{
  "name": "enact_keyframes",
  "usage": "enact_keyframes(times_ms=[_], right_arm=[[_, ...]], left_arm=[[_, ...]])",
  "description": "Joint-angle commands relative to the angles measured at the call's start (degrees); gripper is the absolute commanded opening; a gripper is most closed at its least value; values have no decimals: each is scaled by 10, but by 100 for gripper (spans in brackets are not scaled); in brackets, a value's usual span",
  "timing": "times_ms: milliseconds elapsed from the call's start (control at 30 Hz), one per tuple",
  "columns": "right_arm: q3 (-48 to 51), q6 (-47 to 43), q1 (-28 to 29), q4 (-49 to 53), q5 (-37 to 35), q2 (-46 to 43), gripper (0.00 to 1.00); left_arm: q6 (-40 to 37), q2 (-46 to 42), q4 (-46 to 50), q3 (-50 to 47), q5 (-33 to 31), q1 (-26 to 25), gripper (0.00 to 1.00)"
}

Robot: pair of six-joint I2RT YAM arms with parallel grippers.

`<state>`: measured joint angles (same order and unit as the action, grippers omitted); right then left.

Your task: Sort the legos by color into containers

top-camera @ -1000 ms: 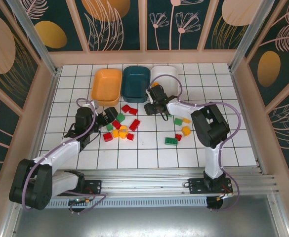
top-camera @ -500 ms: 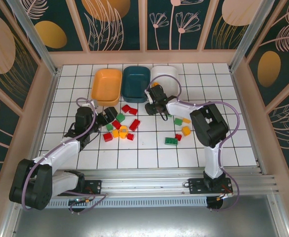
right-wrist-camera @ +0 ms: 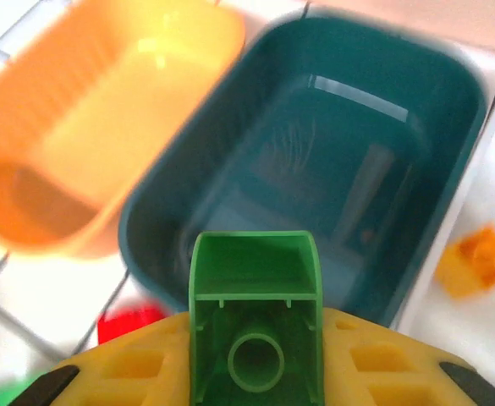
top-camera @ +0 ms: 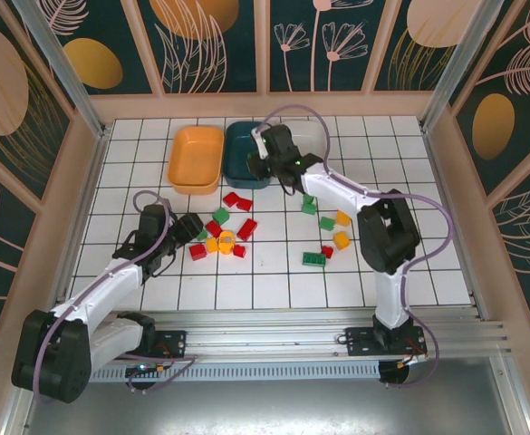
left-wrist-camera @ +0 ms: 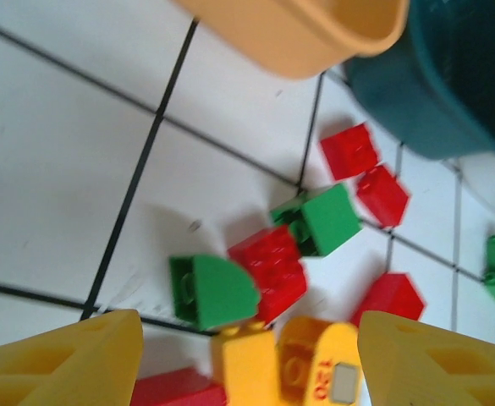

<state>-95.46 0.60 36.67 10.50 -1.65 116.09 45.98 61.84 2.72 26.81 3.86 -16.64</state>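
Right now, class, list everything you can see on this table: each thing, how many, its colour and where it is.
orange tub: one, orange, far left
teal tub: one, dark teal, middle
white tub: one, white, right, partly behind the arm
red bricks: about seven, loose on tiles
green bricks: about five, loose on tiles
orange-yellow bricks: about four, loose on tiles
held green brick: one, above teal tub
left gripper: open, at left cluster
right gripper: shut on held green brick
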Motion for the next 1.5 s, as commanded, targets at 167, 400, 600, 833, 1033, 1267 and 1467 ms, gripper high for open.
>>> enact_keyframes(times_ms=[167,400,600,833,1033,1267,1467], right_arm=[[-250,12,-24,91,-9,200,20],[-365,14,-23,159,0,274,37],[-351,15,-22,159,-8,260,51],[-283,19,-18,128,-15,193,58],[-160,33,-9,64,-9,104,59],[-48,35,-2,24,-15,23,59],[47,45,0,-13,-25,-54,58]], left_arm=[[-20,12,66,6,-5,-32,70],[-23,42,53,-10,1,-44,70],[-22,83,41,-6,-8,-66,69],[-22,80,65,-10,-44,-74,64],[-26,90,52,-21,-51,-74,56],[-35,118,28,-19,-57,-74,40],[-38,92,47,2,-61,-74,29]])
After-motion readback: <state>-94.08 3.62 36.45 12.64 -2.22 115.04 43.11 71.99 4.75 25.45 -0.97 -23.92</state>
